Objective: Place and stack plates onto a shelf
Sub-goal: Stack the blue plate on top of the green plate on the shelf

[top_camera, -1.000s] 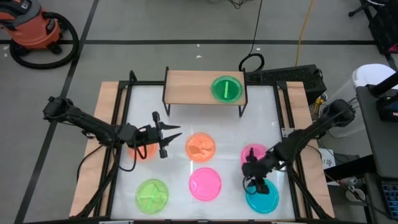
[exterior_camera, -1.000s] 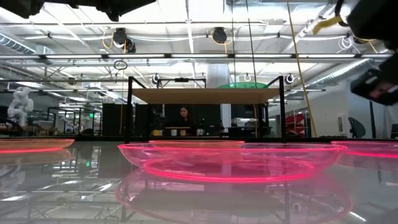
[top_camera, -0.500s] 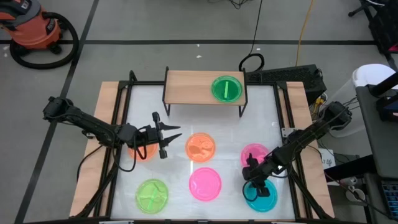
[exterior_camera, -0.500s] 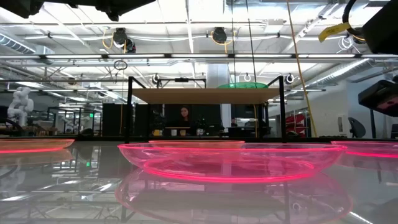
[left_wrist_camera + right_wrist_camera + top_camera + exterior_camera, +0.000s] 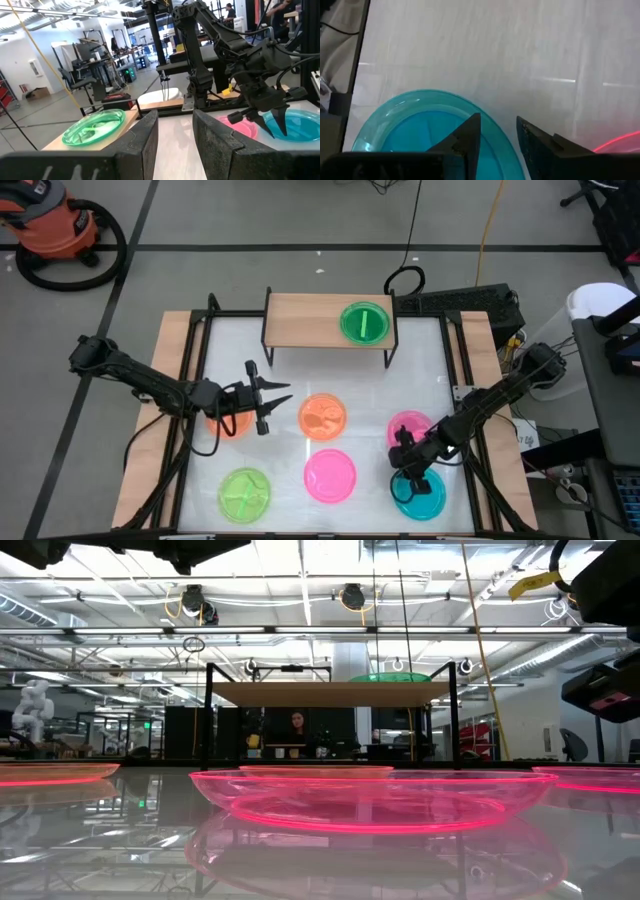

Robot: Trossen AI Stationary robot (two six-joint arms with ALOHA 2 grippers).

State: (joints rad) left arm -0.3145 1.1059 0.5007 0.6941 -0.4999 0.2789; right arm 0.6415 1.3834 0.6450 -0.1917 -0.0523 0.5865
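The light-wood shelf (image 5: pixel 328 321) stands at the table's far edge. A green plate (image 5: pixel 364 322) lies on its right half. Flat on the white table are two orange plates (image 5: pixel 323 416) (image 5: pixel 229 423), two pink plates (image 5: pixel 411 426) (image 5: pixel 330 476), a green plate (image 5: pixel 245 493) and a cyan plate (image 5: pixel 421 494). My right gripper (image 5: pixel 497 136) is open, pointing down. It straddles the cyan plate's (image 5: pixel 415 130) far-left rim, with one finger over the plate's inside and one outside. My left gripper (image 5: pixel 270 404) is open, level above the table left of centre, and holds nothing. My right gripper stands from above with its fingers (image 5: pixel 468 131) on either side of the cyan plate's rim (image 5: pixel 496 131). Whether they touch the rim I cannot tell. The plate lies flat on the table.
The shelf's left half (image 5: pixel 300 320) is bare wood. Black frame rails (image 5: pixel 196 360) run along the table's left and right sides. One orange plate lies partly under my left arm. A red shop vacuum (image 5: pixel 58 228) stands on the floor beyond the table.
My right gripper has come down a little at the cyan plate's far-left rim. The left arm and the plates have kept still.
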